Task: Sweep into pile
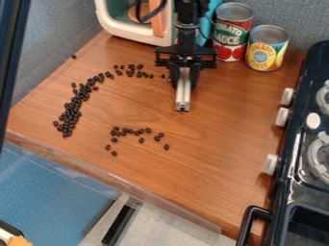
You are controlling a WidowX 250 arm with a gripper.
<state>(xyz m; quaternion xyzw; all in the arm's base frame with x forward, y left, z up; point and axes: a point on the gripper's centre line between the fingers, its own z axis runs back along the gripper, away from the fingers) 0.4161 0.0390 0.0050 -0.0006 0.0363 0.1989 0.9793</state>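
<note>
Small black beans lie scattered on the brown wooden surface. A dense curved band of beans (72,109) runs along the left side, thinning into a looser group of beans (132,71) at the upper middle. Below the middle there is a loose row of beans (132,131), with a few stray ones near it. At the top centre hangs my gripper (184,67), to the right of the upper beans, shut on a pale metal bar (183,91). The bar points down the view, apart from the lower row.
Two cans, a red one (232,31) and a yellow-and-blue one (266,48), stand behind the gripper on the right. A cream-framed box (122,30) is at the back. A black stove (292,144) with pale knobs borders the right side. A clear strip (122,180) edges the front.
</note>
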